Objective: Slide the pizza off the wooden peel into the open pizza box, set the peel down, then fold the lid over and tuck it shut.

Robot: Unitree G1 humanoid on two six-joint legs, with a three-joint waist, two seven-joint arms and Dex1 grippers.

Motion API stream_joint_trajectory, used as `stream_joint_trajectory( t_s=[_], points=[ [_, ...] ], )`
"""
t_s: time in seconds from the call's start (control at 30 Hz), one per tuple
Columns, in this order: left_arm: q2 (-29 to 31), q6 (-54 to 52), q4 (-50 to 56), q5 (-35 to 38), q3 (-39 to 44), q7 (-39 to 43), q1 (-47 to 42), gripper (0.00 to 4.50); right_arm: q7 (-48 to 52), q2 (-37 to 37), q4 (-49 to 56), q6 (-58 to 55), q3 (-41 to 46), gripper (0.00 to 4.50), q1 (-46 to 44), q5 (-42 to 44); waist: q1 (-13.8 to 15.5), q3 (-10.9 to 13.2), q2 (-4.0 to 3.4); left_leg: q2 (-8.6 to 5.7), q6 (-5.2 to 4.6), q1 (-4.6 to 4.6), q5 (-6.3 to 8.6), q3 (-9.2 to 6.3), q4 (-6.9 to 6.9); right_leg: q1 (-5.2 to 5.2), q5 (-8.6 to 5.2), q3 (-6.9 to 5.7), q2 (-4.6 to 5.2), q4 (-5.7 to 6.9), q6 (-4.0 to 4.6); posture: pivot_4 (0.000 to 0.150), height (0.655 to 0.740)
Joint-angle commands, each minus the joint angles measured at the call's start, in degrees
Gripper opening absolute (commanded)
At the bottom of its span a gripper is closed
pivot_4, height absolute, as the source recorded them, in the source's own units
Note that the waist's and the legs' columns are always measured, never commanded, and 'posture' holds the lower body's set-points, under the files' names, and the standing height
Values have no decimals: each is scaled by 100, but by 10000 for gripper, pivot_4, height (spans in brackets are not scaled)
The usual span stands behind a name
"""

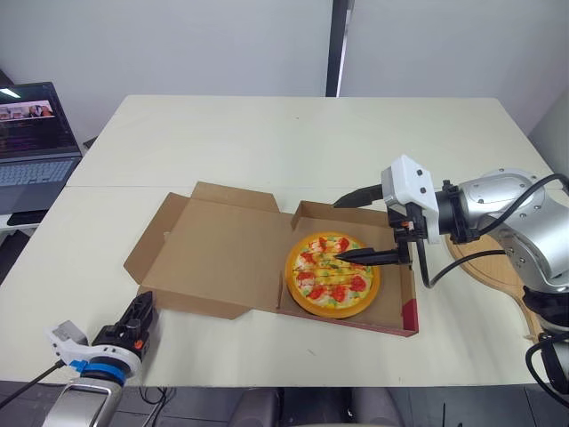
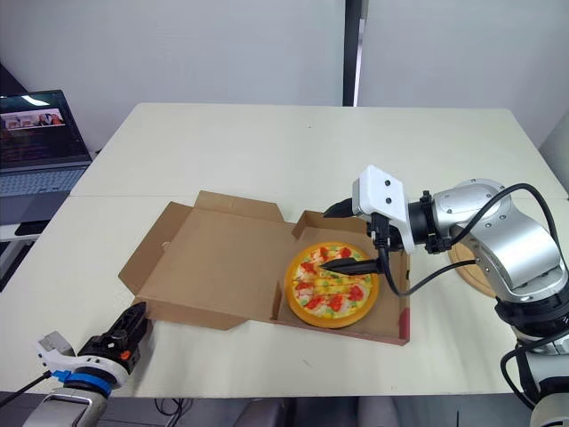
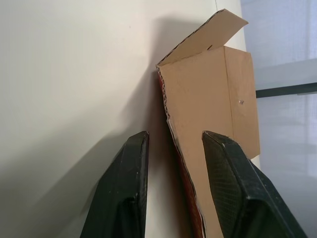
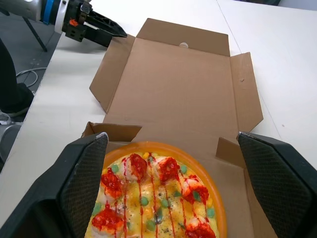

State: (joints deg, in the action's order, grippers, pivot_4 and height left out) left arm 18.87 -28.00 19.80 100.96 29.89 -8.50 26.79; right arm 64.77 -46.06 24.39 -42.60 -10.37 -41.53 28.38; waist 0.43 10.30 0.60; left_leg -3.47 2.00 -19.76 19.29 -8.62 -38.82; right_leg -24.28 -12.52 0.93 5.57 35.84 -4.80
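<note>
The pizza (image 1: 332, 274) lies flat in the base of the cardboard box (image 1: 404, 307), whose lid (image 1: 222, 253) is folded out flat to the left. My right gripper (image 1: 340, 230) hovers open over the pizza, one finger above its middle and the other over the box's back wall. The wooden peel (image 1: 498, 267) rests on the table behind that arm, mostly hidden by it. By the lid's near left corner my left gripper (image 1: 145, 301) stands open. In the left wrist view the lid's edge (image 3: 171, 124) runs between its fingers (image 3: 131, 168).
An open laptop (image 1: 31, 133) sits on a separate stand off the table's left side. The cream table (image 1: 293, 142) stretches bare behind the box. Its front edge passes close under my left gripper.
</note>
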Motion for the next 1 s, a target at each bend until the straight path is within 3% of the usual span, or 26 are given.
stream_joint_trajectory(
  t_s=[0.03,0.13,0.37,0.77,1.0],
  points=[
    [71,-74,-26,7,199,19,-27,17599,23,-3,125,7,93,45000,-114,102,0,0,0,0,0,0,0,0,0,0,0,0,0,0,0,1500,7400],
    [61,-159,-36,50,210,16,-49,17599,45,3,154,-31,135,45000,-119,169,-1,0,0,0,1,0,1,0,0,0,0,1,0,0,0,1500,7400],
    [92,-341,-84,-55,218,77,-87,223,20,-25,180,-53,141,45000,-127,279,-2,-2,-5,0,1,0,1,0,0,-1,0,1,0,0,0,1500,7400],
    [122,-365,-29,-688,235,468,-271,223,-7,-57,231,-82,158,45000,-47,317,-2,-2,-4,1,2,1,1,0,1,-1,0,0,-1,2,0,1500,7400],
    [283,-484,-39,-686,409,743,-357,223,-125,-78,241,-74,224,45000,49,268,-3,0,-1,2,3,-1,1,-3,1,-2,0,-1,-1,1,0,1500,7400]
  ],
)
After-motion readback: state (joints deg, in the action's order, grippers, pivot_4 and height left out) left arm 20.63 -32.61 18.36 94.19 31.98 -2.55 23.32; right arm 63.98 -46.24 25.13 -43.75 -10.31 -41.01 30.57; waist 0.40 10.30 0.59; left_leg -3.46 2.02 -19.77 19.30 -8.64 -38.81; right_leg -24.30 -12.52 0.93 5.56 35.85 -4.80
